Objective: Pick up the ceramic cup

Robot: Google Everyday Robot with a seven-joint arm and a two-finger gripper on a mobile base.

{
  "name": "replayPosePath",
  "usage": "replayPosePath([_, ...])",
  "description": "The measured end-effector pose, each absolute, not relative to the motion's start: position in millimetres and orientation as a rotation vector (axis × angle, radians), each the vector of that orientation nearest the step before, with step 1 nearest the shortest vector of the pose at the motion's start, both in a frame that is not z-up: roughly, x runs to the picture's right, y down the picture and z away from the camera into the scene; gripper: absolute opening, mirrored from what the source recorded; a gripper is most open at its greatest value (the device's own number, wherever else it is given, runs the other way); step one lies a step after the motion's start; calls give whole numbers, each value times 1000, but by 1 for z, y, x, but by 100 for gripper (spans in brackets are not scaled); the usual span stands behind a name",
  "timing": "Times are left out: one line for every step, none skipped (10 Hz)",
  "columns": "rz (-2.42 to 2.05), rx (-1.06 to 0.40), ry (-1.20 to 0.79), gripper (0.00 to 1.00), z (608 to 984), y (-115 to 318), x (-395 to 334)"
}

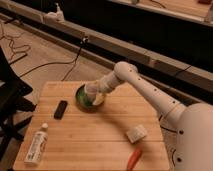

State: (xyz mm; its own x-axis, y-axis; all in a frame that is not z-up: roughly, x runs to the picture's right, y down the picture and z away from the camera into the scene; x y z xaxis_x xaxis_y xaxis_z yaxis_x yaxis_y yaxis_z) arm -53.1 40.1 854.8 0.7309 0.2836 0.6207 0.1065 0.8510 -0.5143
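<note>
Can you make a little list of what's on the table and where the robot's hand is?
table: wooden
green dish: back middle of the table
cup: white, at the dish, under the gripper
gripper: down over the dish, at the cup
black bar: left of the dish
white tube: front left corner
pale block: front right
red thing: front edge, near the block
</note>
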Motion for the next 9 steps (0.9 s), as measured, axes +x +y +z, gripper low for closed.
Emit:
replayPosePath([100, -572, -735, 68, 862, 45, -52])
replayPosePath([87, -581, -712, 56, 869, 47, -53])
replayPosePath([74, -589, -698, 48, 873, 49, -55])
replayPosePath([60, -596, -683, 38, 877, 49, -59])
replayPosePath([51, -591, -673, 26, 880, 44, -65])
replayPosePath([49, -591, -668, 19, 882, 43, -67])
replayPosePath([51, -586, -661, 8, 885, 39, -69])
replayPosePath([55, -575, -658, 1, 887, 34, -72])
replayPosePath([58, -559, -660, 0, 887, 28, -74])
